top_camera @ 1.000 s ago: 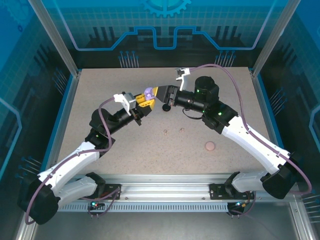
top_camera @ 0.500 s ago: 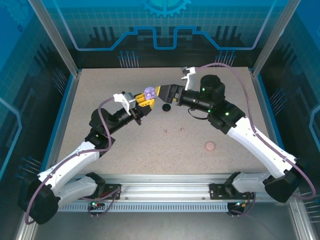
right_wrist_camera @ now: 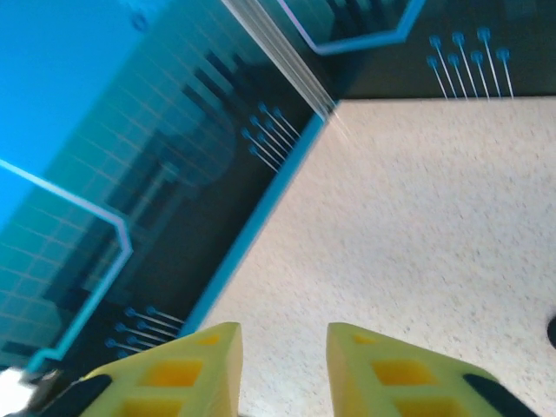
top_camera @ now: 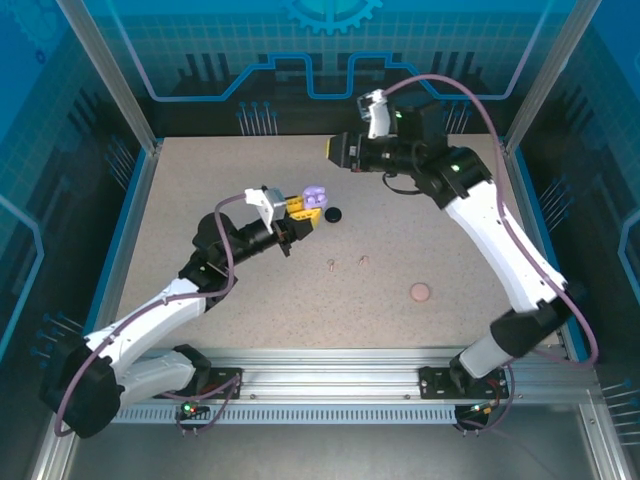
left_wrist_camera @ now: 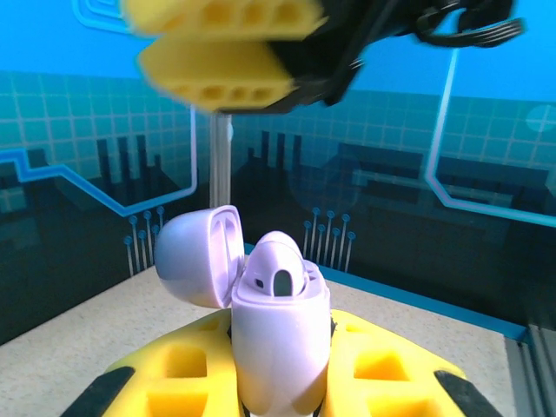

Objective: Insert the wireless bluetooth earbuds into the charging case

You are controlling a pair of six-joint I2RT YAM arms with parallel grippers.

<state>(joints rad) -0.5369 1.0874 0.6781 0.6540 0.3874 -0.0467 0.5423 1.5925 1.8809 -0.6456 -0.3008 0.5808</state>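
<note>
Firmly clamped, the left claw [top_camera: 308, 203] holds the lilac charging case [left_wrist_camera: 278, 339] upright between its yellow fingers [left_wrist_camera: 174, 382], and the case stands out past their tips. The lid [left_wrist_camera: 195, 256] is swung open to the claw's left. One lilac earbud [left_wrist_camera: 276, 265] sits head-up in the case body. I cannot tell whether a second one sits beside it.

The right claw [top_camera: 335, 149] is raised above the table [top_camera: 200, 180], beyond and above the left claw and well apart from it. In the left wrist view its blurred yellow fingers [left_wrist_camera: 217, 52] hang over the open case without touching it. In its own wrist view the two fingers stand a narrow gap apart with nothing between them, over bare speckled table.

A small black round thing [top_camera: 333, 214] lies on the table just beside the left claw's tips, on their right. Two tiny pinkish-beige earbuds [top_camera: 330, 265] [top_camera: 363, 260] lie loose near each other, to the right of the left claw and nearer the arm bases than its tips. A pink round case [top_camera: 420, 292] rests farther right again, well away from both claws and below the right arm's forearm in the top view.
</note>
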